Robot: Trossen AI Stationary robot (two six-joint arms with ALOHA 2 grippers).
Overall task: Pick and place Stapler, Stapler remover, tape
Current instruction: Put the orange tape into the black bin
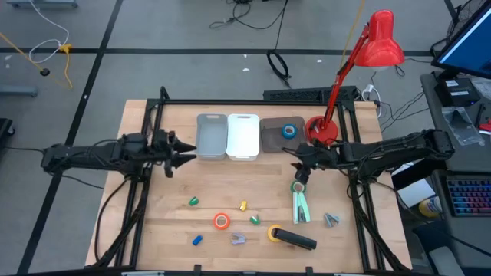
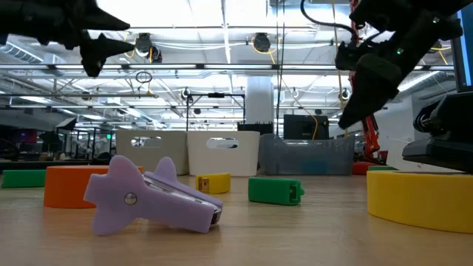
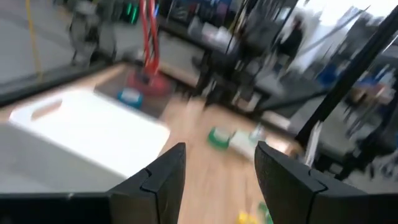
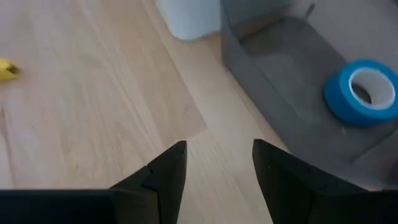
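Wooden table (image 1: 153,215). Three bins in a row between the two grippers: grey bin (image 1: 212,137), white bin (image 1: 243,136), dark bin (image 1: 280,134). Green stapler (image 1: 299,202) just below the right gripper (image 1: 300,178). Farther out: orange tape (image 1: 222,221), yellow tape (image 1: 274,232), black stapler (image 1: 294,239), purple stapler remover (image 1: 238,239).

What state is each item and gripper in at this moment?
Blue tape roll: lying flat inside the dark grey bin.
Orange tape roll: flat on the table, not binned.
Yellow tape roll: on the table, beside the black stapler.
Green stapler: lying on the table.
Purple staple remover: on its side.
White bin: empty.
Left gripper: open, empty.
Right gripper: open, empty.
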